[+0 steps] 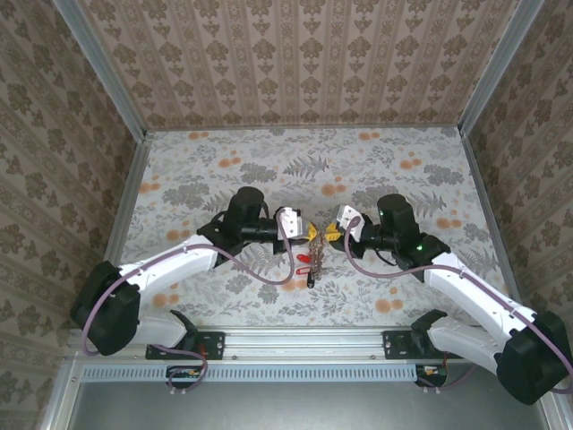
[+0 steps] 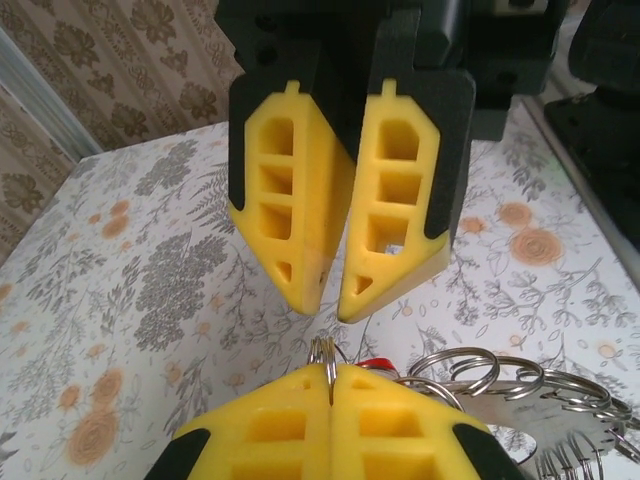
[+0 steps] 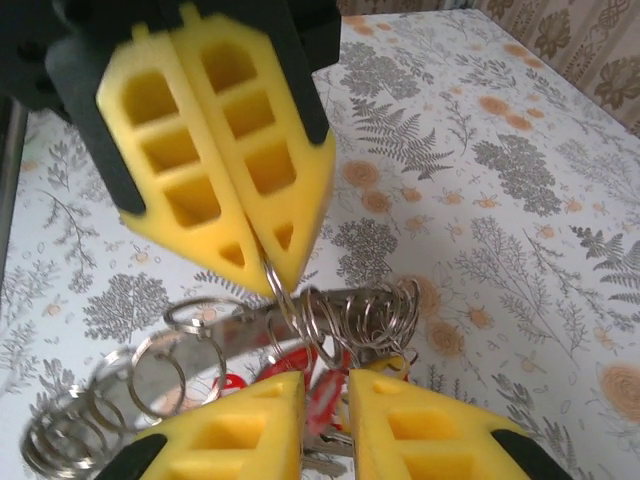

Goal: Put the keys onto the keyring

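My left gripper [image 2: 331,372] is shut on a small split ring [image 2: 329,352] that stands up from its closed yellow tips. The same grip shows in the right wrist view, where the left gripper [image 3: 268,262] pinches the ring above the keyring [image 3: 240,325], a flat silver band strung with several small rings. The keys hang under the band: red ones [image 3: 286,366], one red head [image 3: 326,401] seen through the gap of my right gripper [image 3: 326,380], and a yellow one [image 3: 386,363]. The right gripper is open and faces the left, tip to tip [image 1: 318,235]. A black key [image 1: 312,276] dangles lowest.
Both arms meet over the middle of the floral tablecloth [image 1: 403,179]. Patterned walls [image 1: 295,54] close in the back and sides, with metal posts at the corners. A metal rail [image 1: 304,339] runs along the near edge by the arm bases.
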